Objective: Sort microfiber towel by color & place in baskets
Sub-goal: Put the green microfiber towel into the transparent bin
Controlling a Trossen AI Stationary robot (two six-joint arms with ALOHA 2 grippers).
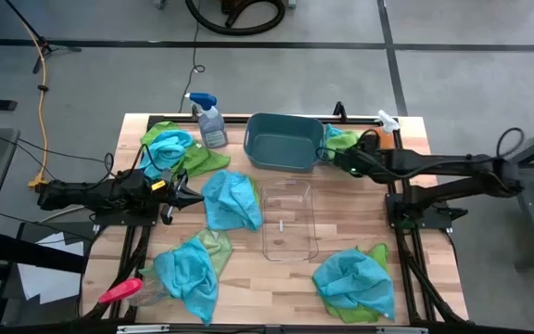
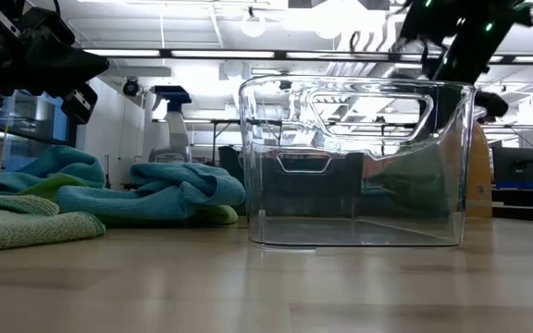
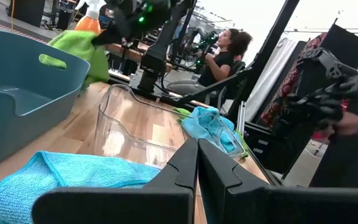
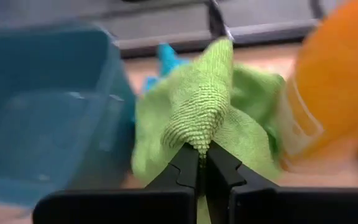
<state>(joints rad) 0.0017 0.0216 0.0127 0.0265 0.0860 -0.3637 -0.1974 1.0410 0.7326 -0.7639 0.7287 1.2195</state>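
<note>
A lime green towel hangs bunched from the closed fingers of the right gripper, lifted just beside the teal tub, whose inside is bare. The clear bin stands upright nearer the middle, between the two grippers. Crumpled turquoise and green towels lie around the left gripper, one turquoise towel just beside it.

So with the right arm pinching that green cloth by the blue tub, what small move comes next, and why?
Probably lift it clear: the right gripper has its jaws shut on a fold of the lime green microfiber towel, beside the empty opaque teal-blue plastic tub.
</note>
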